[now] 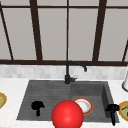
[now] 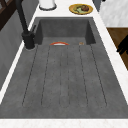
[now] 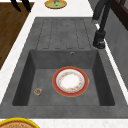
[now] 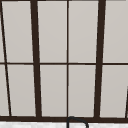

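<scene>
Left hand (image 1: 37,106) hangs over the sink (image 1: 27,100) drainboard at 8 o'clock, fingers open, holding nothing | right hand (image 1: 112,109) open, grasping nothing, at 4 o'clock by the basin's right rim, beside a food plate (image 1: 124,110) on the counter (image 1: 12,86) | red-rimmed plate (image 3: 70,81) flat in basin | red ball (image 1: 67,114) at 6 o'clock | faucet (image 1: 68,72) at 12.

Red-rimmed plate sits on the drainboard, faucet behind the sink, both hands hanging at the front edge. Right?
Not quite. The red-rimmed plate lies in the basin, not on the drainboard; the right side view shows it on the basin floor near the drain. The rest holds: the faucet stands behind the sink, and the left hand and right hand hang at the front edge.
</scene>
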{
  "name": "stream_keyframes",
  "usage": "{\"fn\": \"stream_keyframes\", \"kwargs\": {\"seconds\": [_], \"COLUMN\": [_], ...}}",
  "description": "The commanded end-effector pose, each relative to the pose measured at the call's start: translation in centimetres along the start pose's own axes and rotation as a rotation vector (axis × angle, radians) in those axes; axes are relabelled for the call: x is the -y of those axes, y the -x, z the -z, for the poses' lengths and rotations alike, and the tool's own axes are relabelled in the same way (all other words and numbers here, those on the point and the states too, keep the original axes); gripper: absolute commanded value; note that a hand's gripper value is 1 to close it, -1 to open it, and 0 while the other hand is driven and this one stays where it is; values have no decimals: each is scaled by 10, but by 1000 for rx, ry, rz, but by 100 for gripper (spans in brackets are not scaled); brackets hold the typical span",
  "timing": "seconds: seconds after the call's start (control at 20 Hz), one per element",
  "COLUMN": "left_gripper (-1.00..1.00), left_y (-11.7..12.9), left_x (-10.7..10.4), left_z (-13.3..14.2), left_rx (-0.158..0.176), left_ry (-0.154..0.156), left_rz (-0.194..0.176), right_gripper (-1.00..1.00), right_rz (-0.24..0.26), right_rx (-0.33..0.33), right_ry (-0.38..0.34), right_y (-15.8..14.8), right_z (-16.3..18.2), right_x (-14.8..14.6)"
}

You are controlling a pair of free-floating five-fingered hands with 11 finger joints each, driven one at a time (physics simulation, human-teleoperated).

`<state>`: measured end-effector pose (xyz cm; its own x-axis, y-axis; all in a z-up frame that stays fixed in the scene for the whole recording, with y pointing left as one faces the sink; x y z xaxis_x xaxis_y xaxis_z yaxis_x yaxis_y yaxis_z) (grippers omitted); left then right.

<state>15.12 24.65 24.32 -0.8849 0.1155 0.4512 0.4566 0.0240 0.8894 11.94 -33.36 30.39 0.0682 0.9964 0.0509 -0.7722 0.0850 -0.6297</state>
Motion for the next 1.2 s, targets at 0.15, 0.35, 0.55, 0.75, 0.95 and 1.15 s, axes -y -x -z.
{"fn": "stream_keyframes", "kwargs": {"seconds": [0.15, 0.35, 0.55, 0.75, 0.95, 1.15], "left_gripper": [0, 0, 0, 0, 0, 0], "left_y": [0, 0, 0, 0, 0, 0], "left_x": [0, 0, 0, 0, 0, 0], "left_z": [0, 0, 0, 0, 0, 0], "left_rx": [-1, -2, -2, -3, -3, -3], "left_ry": [-1, -2, -3, -3, -4, -4], "left_rz": [2, 3, 4, 5, 5, 5], "right_gripper": [-100, -100, -100, -100, -100, -100], "right_rz": [13, 16, 0, -8, -21, -6], "right_rx": [19, 22, 30, 31, 38, 41], "right_ry": [62, 80, 88, 124, 156, 181], "right_y": [54, 85, 112, 139, 159, 188], "right_z": [13, 24, 43, 70, 100, 123], "right_x": [11, 18, 25, 21, 13, 7]}}
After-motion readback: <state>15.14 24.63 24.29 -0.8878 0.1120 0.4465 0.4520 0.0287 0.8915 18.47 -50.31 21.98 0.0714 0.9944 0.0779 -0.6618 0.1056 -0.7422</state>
